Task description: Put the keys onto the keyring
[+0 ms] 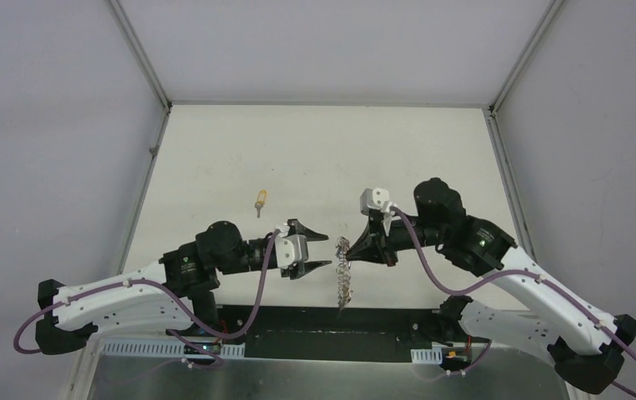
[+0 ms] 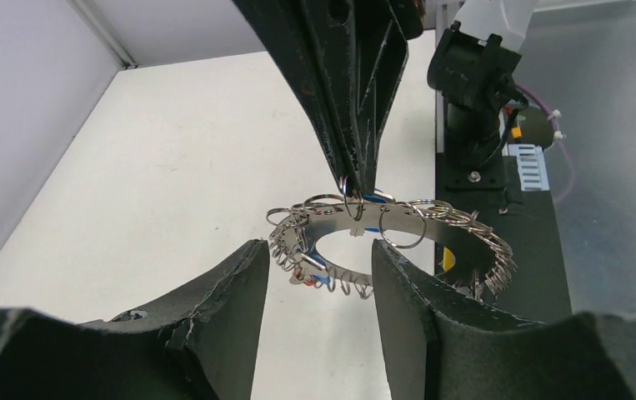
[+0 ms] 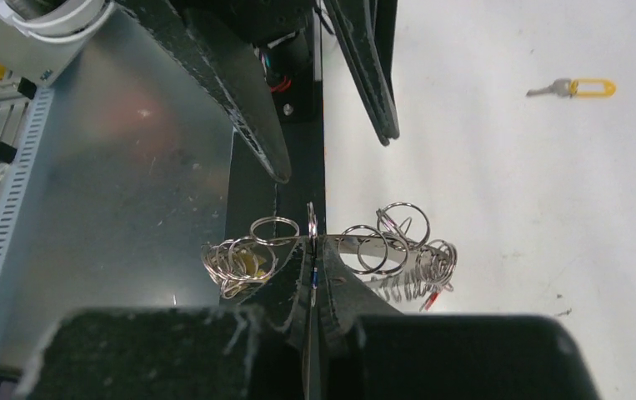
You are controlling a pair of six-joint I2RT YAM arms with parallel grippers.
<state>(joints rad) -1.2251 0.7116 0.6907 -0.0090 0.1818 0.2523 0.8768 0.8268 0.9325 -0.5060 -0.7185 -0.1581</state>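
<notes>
Pinching the keyring in the tightly closed right gripper, up off the worktop. Hanging edge-on, long axis dropping straight down from the pinch. Flanked by the left gripper, half-open and empty, just beside the keyring. Best now: hold steady and bring the left gripper in to grip the keyring. The yellow key lies well apart from the keyring, with its blade pointing nearward.

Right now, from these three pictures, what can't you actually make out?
- Left wrist view: how many keys hang on the keyring; wire loops cover all but blue and red specks.
- Top view: the keyring is too small and reads as one grey tangle.
- Right wrist view: the keyring's near side, hidden behind the right gripper pinching it.
- Loose yellow-headed key: teeth too small anywhere.
</notes>
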